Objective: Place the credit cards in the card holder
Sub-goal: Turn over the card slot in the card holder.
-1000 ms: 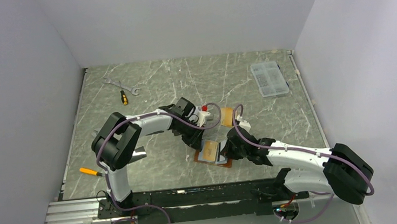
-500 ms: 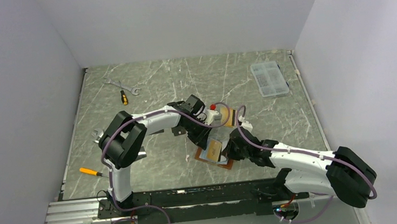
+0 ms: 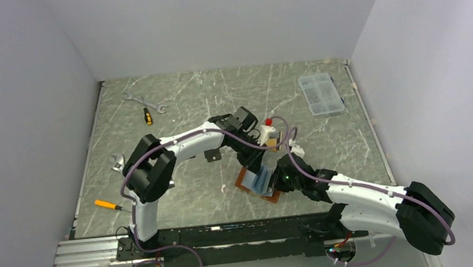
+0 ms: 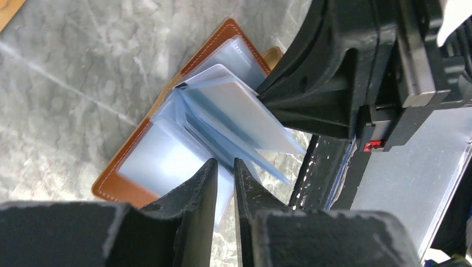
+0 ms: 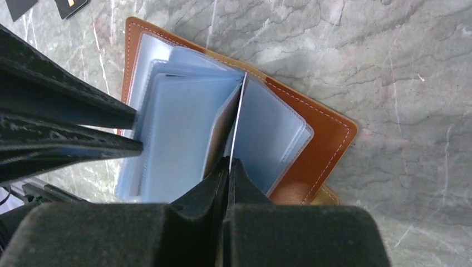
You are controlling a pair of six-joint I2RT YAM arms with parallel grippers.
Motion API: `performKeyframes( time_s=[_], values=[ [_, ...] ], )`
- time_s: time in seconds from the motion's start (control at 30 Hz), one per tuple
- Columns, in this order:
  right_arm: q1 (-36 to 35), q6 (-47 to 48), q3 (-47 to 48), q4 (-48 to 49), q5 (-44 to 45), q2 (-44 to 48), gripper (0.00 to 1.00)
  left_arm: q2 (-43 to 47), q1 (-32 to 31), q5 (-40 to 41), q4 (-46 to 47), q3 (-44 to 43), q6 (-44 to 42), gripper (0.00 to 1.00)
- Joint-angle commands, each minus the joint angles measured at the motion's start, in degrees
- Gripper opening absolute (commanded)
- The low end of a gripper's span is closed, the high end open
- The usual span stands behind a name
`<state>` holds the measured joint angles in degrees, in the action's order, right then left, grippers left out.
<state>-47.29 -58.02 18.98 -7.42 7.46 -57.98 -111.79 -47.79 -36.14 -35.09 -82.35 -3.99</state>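
Card holder (image 5: pixel 328 133) spread open
Tan leather, pale-blue sleeves (image 5: pixel 183 128) fanned; one is pinched in the closed right pincer (image 5: pixel 229 167); the left pincer (image 4: pixel 225 178) is slightly open.

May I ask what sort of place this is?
Probably a robot lab cell: plain white walls box in a marble-patterned table, two arms are bolted along its near edge, and a wrench lies nearby.

— Where do you look from?
— My top camera sits high behind my bases, facing down over the table (image 3: pixel 173 107). Both wrist cameras peer down from very close. All three share the open card holder (image 4: pixel 142 161).
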Motion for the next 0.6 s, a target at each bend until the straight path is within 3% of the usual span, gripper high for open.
performKeyframes(
  time_s=[0.0,0.23,0.57],
  values=[
    [-0.05,2.43,-1.57,-3.24,-0.15,1.98,0.00,-2.94,-1.26,4.06,1.18,-1.16,-3.75,0.22],
    [0.69,2.49,-0.84,-11.25,1.41,11.17,0.00,-4.50,-1.26,7.86,0.20,0.42,-6.40,0.21],
    [0.74,3.97,4.31,-24.32,4.67,18.85,0.00,-3.01,-1.23,6.98,0.92,2.30,-6.21,0.20]
  ],
)
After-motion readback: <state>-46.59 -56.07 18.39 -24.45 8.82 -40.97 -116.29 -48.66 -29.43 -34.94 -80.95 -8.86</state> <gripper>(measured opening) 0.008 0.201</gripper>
